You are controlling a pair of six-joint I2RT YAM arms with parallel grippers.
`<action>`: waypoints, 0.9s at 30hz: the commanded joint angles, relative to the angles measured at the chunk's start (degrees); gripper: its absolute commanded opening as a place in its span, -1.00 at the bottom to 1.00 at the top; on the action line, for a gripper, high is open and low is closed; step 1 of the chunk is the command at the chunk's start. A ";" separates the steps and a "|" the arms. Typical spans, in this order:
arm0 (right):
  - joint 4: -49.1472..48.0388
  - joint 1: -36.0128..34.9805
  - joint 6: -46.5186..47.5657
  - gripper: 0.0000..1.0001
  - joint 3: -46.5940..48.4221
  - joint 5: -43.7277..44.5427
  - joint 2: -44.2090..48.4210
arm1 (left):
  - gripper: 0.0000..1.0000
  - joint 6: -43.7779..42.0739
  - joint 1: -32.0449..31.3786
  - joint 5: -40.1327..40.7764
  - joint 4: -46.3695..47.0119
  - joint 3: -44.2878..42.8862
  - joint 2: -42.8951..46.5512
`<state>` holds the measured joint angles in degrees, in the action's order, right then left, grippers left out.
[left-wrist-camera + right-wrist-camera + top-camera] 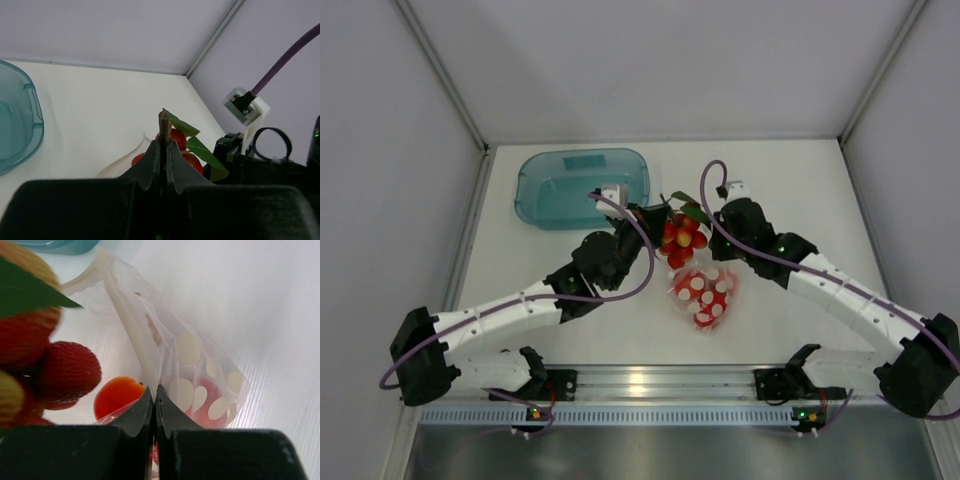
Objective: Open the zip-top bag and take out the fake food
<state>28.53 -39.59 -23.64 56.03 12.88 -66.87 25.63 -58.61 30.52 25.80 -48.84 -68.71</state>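
Note:
The zip-top bag, clear with white dots, lies mid-table with its mouth open. My right gripper is shut on the bag's rim and shows in the top view just right of the berries. A round red tomato sits at the bag's mouth, and a reddish piece shows through the plastic. My left gripper is shut on the brown stem of the red berry cluster with green leaves. The cluster is outside the bag, just above it.
A translucent teal tray stands at the back left, close behind the left gripper. Both wrists crowd together over the table's middle. White walls enclose the table on three sides.

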 commanded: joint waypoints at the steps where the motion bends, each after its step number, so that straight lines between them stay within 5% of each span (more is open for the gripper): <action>1: -1.99 -0.66 -0.97 -1.00 -0.74 1.18 -0.54 | -1.00 1.09 -0.28 0.50 5.22 -2.57 2.88; 18: -2.26 1.10 -1.85 -1.00 -2.15 1.62 0.16 | -1.00 -6.29 1.39 18.34 -2.76 -8.54 6.84; 27: -0.06 1.36 -1.06 -1.00 -2.15 1.71 3.85 | -1.00 -1.98 21.59 9.21 -17.19 -18.03 -0.27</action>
<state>27.68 -38.81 -25.10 53.65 13.47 -65.73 23.05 -40.51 43.03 12.08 -63.00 -67.05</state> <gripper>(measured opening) 0.006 0.047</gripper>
